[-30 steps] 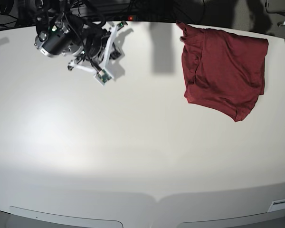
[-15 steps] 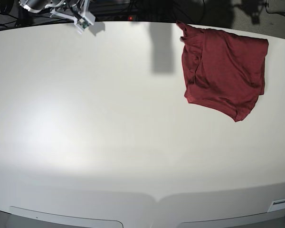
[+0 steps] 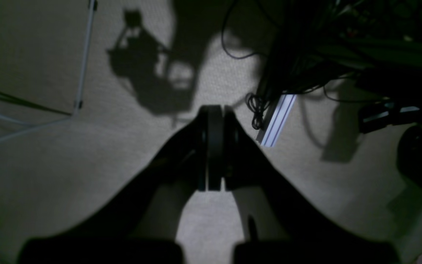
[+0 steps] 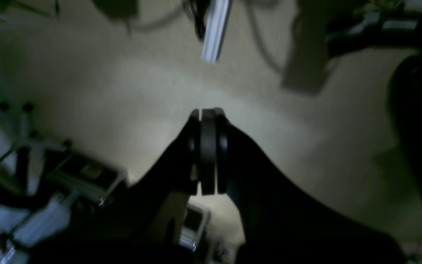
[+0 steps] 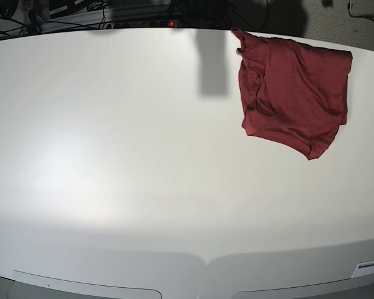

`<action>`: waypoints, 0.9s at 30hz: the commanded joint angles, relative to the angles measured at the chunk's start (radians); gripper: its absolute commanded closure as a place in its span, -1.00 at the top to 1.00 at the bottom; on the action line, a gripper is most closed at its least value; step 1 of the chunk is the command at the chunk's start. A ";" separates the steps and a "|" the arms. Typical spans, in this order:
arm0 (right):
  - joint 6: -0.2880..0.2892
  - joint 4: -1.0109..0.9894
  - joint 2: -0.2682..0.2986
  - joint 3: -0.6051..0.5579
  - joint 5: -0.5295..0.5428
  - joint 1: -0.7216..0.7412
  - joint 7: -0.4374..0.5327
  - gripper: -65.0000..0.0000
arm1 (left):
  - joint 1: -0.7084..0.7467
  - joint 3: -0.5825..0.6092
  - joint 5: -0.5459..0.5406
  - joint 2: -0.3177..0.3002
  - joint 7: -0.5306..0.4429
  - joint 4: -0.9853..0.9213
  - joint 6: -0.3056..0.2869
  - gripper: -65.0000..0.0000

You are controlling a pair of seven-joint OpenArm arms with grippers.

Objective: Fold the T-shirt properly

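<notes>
Item: 1 T-shirt (image 5: 294,93), folded, far right corner of your bench (image 5: 112,156), long axis running front to back. Left fingers (image 3: 214,146) and right fingers (image 4: 208,152) pressed together, empty, off the bench over floor; left arm likely nearer.

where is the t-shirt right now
In the base view the T-shirt lies folded on the white table, at its far right corner, touching the back edge.

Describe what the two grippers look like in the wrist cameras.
Left gripper: black, two curved fingers narrowing to flat, rounded-top pads, dimly lit. Right gripper: the same black forked shape with rounded pads, slightly blurred. No markings or cables show on either. Neither arm appears in the base view.
</notes>
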 commanded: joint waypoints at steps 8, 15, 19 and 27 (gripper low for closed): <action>0.006 -0.430 0.006 -0.006 -0.021 0.170 0.085 -1.00 | -0.130 -0.005 0.156 -0.019 -0.118 -0.237 -0.006 -1.00; 0.003 -0.819 0.004 -0.006 -0.090 0.391 0.211 -1.00 | -0.278 0.156 0.239 -0.097 -0.199 -0.441 0.017 -1.00; 0.002 -1.009 0.003 -0.006 -0.102 0.507 0.321 -1.00 | -0.370 0.293 0.258 -0.128 -0.253 -0.533 0.137 -1.00; -0.069 -1.218 -0.024 -0.006 -0.244 0.662 0.533 -1.00 | -0.524 0.510 0.251 -0.098 -0.286 -0.671 0.240 -1.00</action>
